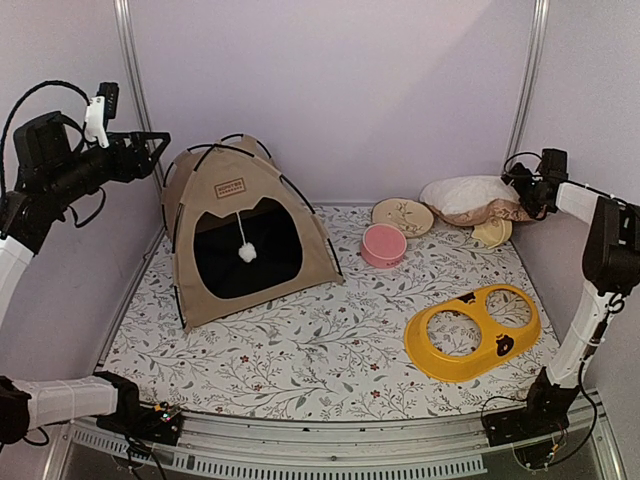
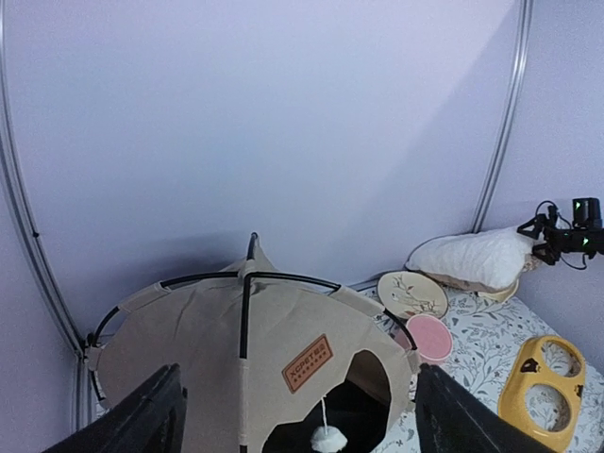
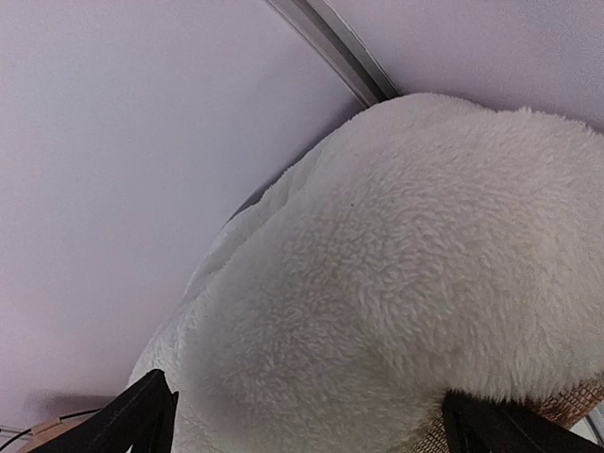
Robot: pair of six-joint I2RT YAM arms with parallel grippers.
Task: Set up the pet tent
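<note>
The pet tent (image 1: 245, 235) stands upright at the back left of the floral mat, tan fabric stretched over black poles, with a dark doorway facing front. A brown label (image 2: 307, 362) sits above the doorway and a white pom-pom (image 1: 247, 253) hangs in it. My left gripper (image 1: 160, 145) hovers open, left of the tent's peak, holding nothing. In the left wrist view the tent (image 2: 283, 359) stands ahead of the left gripper (image 2: 300, 425). My right gripper (image 1: 520, 185) is open at the far right, against a white fleecy pillow (image 3: 396, 283).
The pillow (image 1: 465, 195) rests against the back right wall. A cream plate (image 1: 402, 215), a pink bowl (image 1: 384, 245) and a small yellow dish (image 1: 492, 232) lie near it. A yellow two-hole bowl stand (image 1: 472, 330) sits at the front right of the mat (image 1: 300, 350).
</note>
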